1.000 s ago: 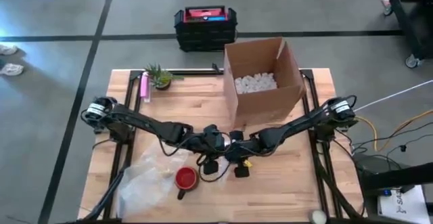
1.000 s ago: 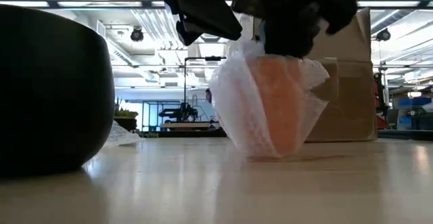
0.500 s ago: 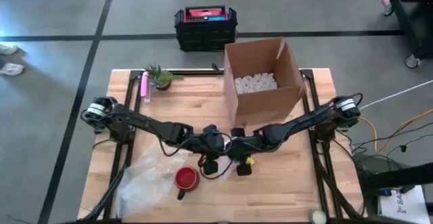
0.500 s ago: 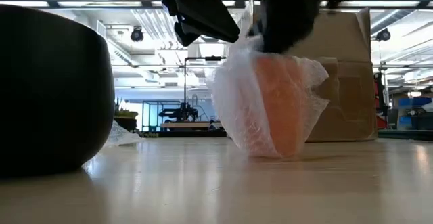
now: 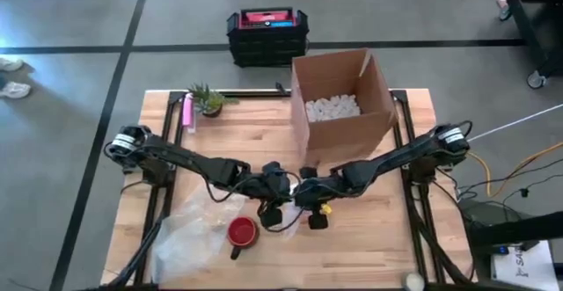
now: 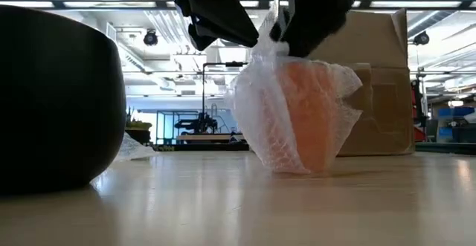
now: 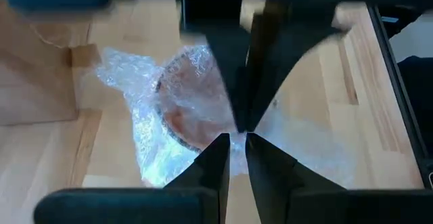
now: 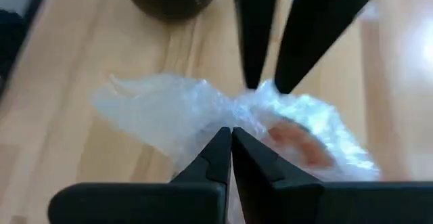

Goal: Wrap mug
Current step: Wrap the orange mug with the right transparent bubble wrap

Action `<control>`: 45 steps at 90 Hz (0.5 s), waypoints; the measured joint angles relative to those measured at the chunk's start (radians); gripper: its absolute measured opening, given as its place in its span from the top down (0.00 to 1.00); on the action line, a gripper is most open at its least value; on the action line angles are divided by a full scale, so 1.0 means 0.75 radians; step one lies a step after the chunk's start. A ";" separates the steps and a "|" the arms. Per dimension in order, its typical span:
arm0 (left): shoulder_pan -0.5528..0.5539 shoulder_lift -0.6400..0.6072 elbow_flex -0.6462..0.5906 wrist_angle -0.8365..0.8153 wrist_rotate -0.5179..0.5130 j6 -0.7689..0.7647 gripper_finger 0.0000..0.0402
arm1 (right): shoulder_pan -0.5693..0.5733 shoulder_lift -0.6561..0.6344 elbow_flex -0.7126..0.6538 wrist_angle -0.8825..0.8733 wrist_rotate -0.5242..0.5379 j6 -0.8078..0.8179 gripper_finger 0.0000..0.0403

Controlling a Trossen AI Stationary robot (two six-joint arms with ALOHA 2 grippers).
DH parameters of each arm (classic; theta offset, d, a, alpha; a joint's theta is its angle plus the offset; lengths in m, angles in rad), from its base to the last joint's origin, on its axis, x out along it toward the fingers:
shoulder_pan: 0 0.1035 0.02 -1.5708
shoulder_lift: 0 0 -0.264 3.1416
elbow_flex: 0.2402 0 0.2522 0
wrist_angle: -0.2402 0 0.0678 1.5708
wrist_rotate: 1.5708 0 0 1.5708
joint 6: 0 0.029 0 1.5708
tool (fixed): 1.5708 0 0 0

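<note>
Looking down from the high view, you see the left gripper (image 5: 280, 205) and right gripper (image 5: 305, 205) meeting at lower centre of the counter (image 5: 237, 141), over the bubble wrap (image 5: 286, 218). A red mug (image 5: 242, 231) stands uncovered at lower left of them, and a cardboard box (image 5: 341, 106) sits at upper right.

In the low view, the wrapped orange mug (image 6: 312, 116) stands at centre frame on the counter, both grippers above it pinching the gathered wrap. A dark round object (image 6: 56, 101) fills the left.

Your left wrist view shows that gripper pressed together on the wrap at lower centre.

The right wrist view shows its gripper likewise pinching the wrap, with the other gripper's fingers (image 8: 256, 31) opposite.
</note>
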 joint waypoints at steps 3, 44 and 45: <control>0.000 0.000 0.000 0.000 0.000 0.000 0.91 | 0.000 0.016 0.000 0.002 0.001 0.002 1.00; 0.000 -0.001 0.000 0.002 -0.001 0.000 0.91 | -0.033 0.186 -0.004 0.004 -0.025 0.009 1.00; 0.000 -0.001 0.000 0.002 -0.001 0.000 0.91 | -0.033 0.186 -0.004 0.004 -0.026 0.009 1.00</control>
